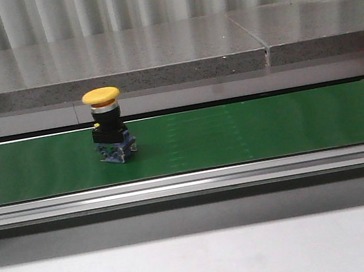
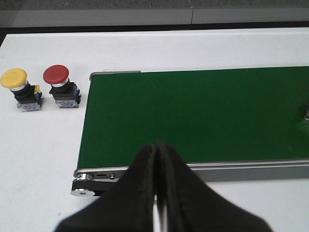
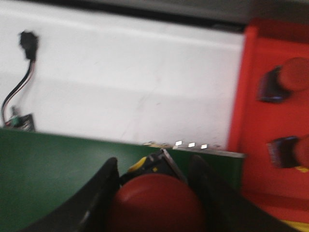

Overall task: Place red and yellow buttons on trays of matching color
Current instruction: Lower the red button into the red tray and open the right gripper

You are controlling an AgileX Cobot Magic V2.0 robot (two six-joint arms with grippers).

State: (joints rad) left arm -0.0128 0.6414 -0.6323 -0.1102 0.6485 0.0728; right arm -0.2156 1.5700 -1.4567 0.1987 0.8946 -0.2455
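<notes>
A red button [image 3: 155, 203] sits clamped between my right fingers [image 3: 99, 198] over the green belt [image 3: 53, 159], just beside the red tray [image 3: 248, 125] holding two more. My left gripper [image 2: 157, 150] is pressed together, empty. A yellow button [image 1: 108, 124] stands upright on the belt's left part.

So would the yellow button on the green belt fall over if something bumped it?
Probably, a little. The yellow button stands upright with a wide cap over a narrower body and small base, so it looks top-heavy. It seems rigid plastic, unlikely to bend. On the flat green belt it might tip.
</notes>
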